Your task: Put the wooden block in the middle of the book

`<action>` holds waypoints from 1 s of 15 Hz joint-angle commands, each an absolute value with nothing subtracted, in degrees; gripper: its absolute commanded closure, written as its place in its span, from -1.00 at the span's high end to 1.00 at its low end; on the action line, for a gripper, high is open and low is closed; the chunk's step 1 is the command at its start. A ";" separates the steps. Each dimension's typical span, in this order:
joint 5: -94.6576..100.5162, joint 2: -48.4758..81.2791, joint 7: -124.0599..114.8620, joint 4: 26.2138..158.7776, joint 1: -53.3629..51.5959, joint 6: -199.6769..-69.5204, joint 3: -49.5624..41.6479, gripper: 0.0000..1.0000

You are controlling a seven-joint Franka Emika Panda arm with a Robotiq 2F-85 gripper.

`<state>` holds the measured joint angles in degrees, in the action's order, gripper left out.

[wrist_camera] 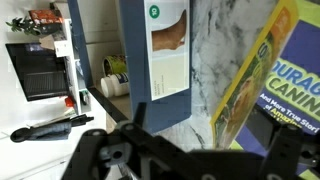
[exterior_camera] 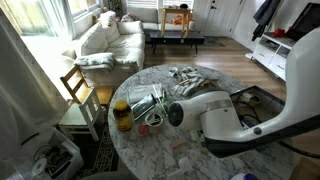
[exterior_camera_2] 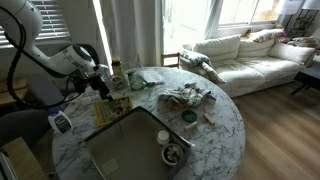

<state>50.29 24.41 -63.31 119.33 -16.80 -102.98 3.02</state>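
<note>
My gripper [exterior_camera_2: 100, 80] hangs low over the near-left part of the round marble table [exterior_camera_2: 225, 130], just above a yellow-green book [exterior_camera_2: 112, 108]. In the wrist view the gripper [wrist_camera: 190, 160] is a dark shape along the bottom with its fingers spread and nothing between them. Beyond it the yellow book [wrist_camera: 270, 70] lies at the right and a blue book with a white label [wrist_camera: 150, 50] lies at the left, with bare marble between them. In an exterior view the gripper [exterior_camera: 150, 107] sits mid-table. I can pick out small wooden blocks on the table.
A grey tray [exterior_camera_2: 125, 145] takes up the front of the table, with a small bowl [exterior_camera_2: 174, 155] at its corner. Crumpled cloth [exterior_camera_2: 187, 96] and a flat green lid [exterior_camera_2: 188, 117] lie further over. A yellow-filled jar [exterior_camera: 122, 115] stands near the gripper. A chair [exterior_camera: 78, 95] and sofa [exterior_camera: 108, 40] stand beyond.
</note>
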 commanded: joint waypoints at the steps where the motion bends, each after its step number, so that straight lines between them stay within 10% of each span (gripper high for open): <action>1: 49.64 26.94 -66.92 117.68 -16.64 -100.77 4.36 1.00; 15: 49.26 12.81 -61.29 127.04 -0.46 -115.77 -1.59 1.00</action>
